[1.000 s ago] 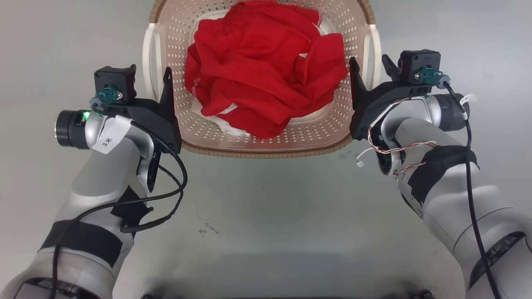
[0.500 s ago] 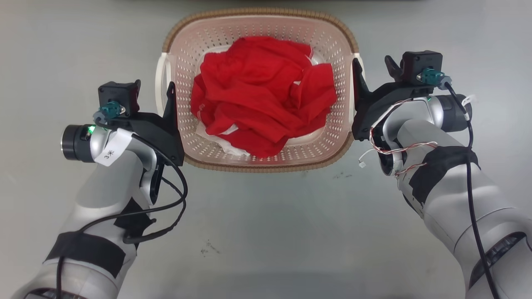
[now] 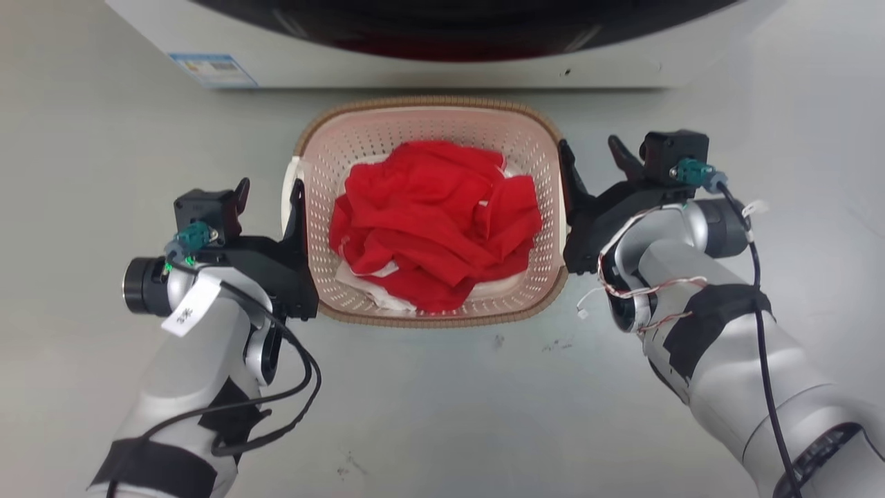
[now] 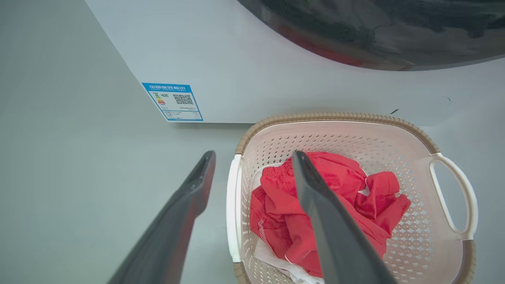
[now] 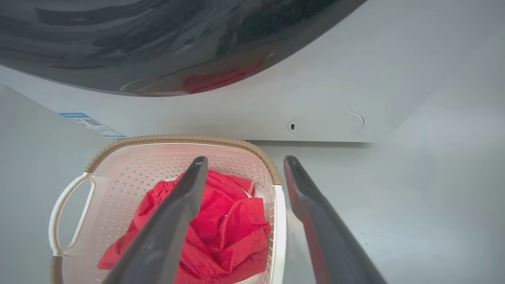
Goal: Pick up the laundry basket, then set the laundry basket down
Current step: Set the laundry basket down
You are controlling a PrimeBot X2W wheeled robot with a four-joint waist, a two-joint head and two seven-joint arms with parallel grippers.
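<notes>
The left gripper [image 3: 270, 185] gapes astride a white handle [image 4: 233, 205], clamping nothing. The laundry basket [image 3: 429, 102], nearer the head camera a second ago, now seems settled on the floor [image 3: 429, 401] before the washer [image 3: 415, 69]. The right gripper [image 3: 588, 145] is likewise spread, so set-down looks done.

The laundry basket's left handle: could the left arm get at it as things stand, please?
Likely yes: the open left pincer straddles the white handle of the laundry basket, one finger outside, one inside above the red clothes; nothing lies between.
</notes>
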